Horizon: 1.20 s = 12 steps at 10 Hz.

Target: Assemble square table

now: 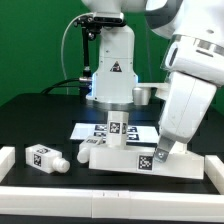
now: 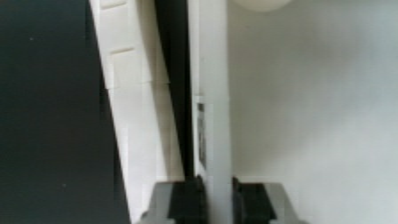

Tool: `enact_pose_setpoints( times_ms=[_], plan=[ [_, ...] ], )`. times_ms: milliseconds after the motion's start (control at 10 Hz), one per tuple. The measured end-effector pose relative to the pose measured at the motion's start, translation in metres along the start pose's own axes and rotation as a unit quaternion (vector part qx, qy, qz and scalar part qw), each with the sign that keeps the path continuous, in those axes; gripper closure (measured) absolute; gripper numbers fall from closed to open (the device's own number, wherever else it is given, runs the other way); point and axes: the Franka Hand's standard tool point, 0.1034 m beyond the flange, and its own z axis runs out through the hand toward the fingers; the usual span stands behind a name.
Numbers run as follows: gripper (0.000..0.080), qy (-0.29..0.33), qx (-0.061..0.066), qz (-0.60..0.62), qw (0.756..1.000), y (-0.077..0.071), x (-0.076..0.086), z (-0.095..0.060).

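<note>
Gripping a thin white edge, the gripper (image 1: 163,150) stands low at the exterior view's right end of the square table top (image 1: 125,158). In the wrist view the two dark fingers (image 2: 173,205) are pressed almost together, with only a narrow white wall between them. I judge this wall to be the raised rim of the top, so the fingers are closed on the top itself.

The top lies tilted on the dark table, just in front of the marker board (image 1: 85,128). One leg (image 1: 115,130) stands upright on the top near its far side, and it seems already fitted, although the joint is not visible. Another leg (image 1: 45,157) lies on its side, well apart, toward the exterior view's left.

The step in hand seems to be the positioning or steadying of the top, not the fitting of a leg. The next move, in my judgement, calls for opening the fingers, rising clear of the rim without dragging the top, and then going to the loose leg. That leg must be taken squarely, because it has to come upright over a free corner.
</note>
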Motion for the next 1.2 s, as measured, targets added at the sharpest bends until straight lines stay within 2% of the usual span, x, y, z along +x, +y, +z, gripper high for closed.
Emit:
enact_pose_setpoints(
  times_ms=[200,400,600,700,800,900,1200],
  plan=[
    [0.0739,-0.001,0.001,0.003,1.0,0.0,-0.001,0.001],
    [0.0739,0.0,-0.004,-0.002,1.0,0.001,0.009,0.013],
    [0.0742,-0.002,-0.001,-0.007,1.0,0.0,0.015,0.029],
    [0.0742,0.003,-0.008,-0.01,1.0,0.001,0.02,0.03],
    [0.0742,0.011,-0.027,-0.007,1.0,0.004,0.029,0.026],
    [0.0742,0.011,-0.029,0.015,0.999,0.001,0.034,0.023],
    [0.0742,0.008,-0.028,0.014,0.999,0.001,0.031,0.024]
  ],
)
